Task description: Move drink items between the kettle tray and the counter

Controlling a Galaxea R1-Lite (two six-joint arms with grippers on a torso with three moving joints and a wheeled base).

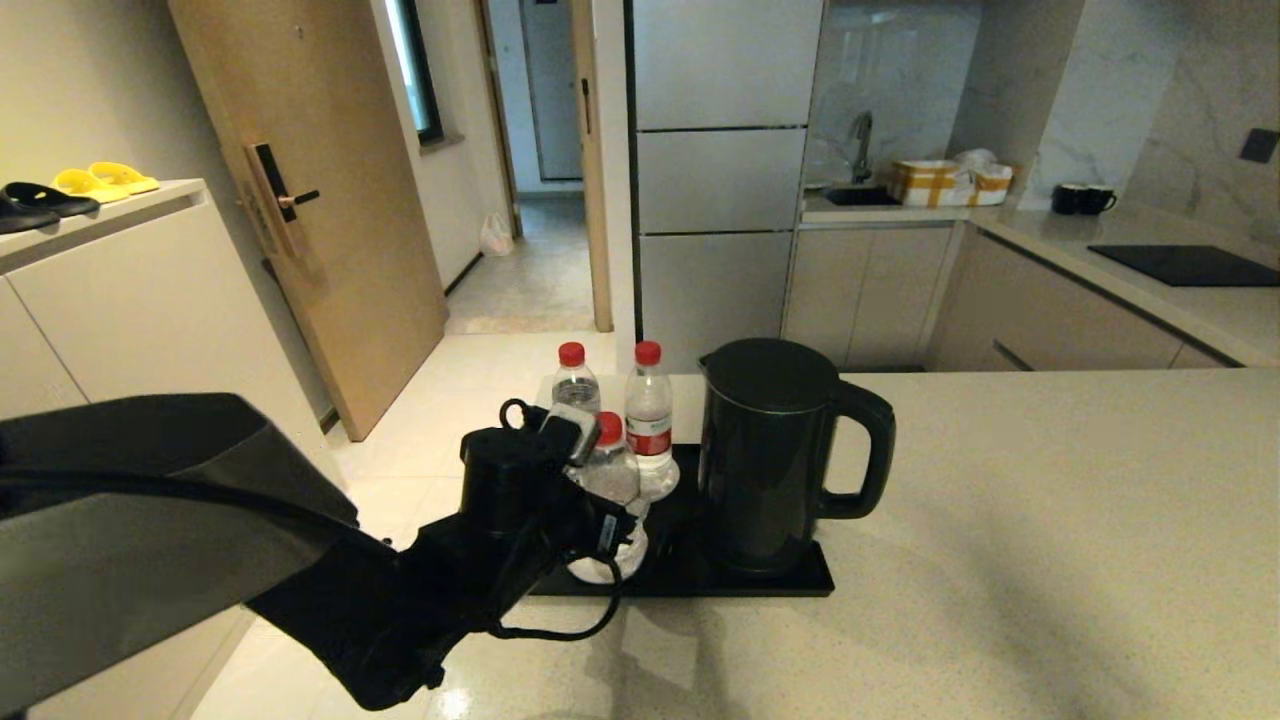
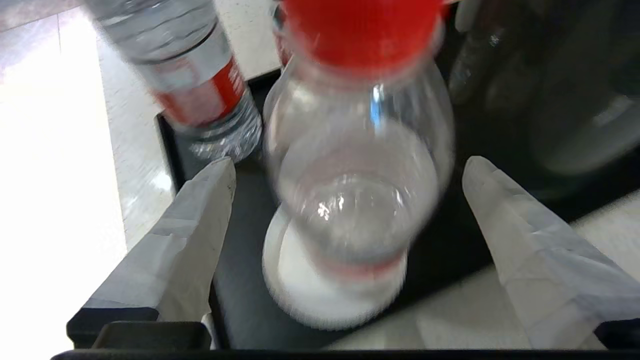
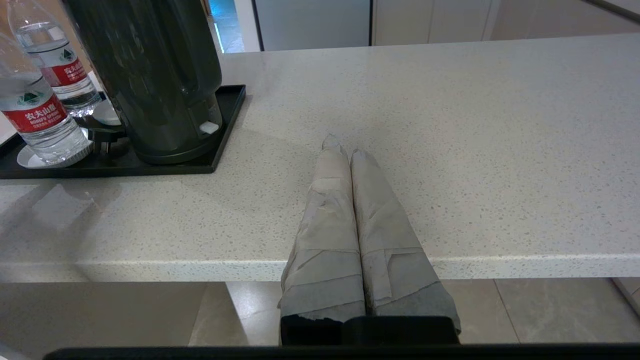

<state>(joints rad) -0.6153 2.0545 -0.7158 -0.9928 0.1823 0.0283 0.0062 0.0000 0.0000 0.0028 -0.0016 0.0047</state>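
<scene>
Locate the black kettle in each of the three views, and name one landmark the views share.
Head view: the kettle stands centre frame on the black tray, right of the bottles.
Left wrist view: only a dark blur of it at the upper right, beyond the near bottle.
Right wrist view: upper left, on the tray.
Shared landmark: the tray.

The left arm hides the kettle tray's (image 1: 790, 583) left end.

Three water bottles (image 1: 650, 420) are being counted, red-capped. One kettle (image 1: 770, 455) and one black tray (image 1: 790, 582) are being seen on the desk (image 1: 1000, 560). Two white dishes (image 3: 30, 159) are being made out beneath bottles.
</scene>
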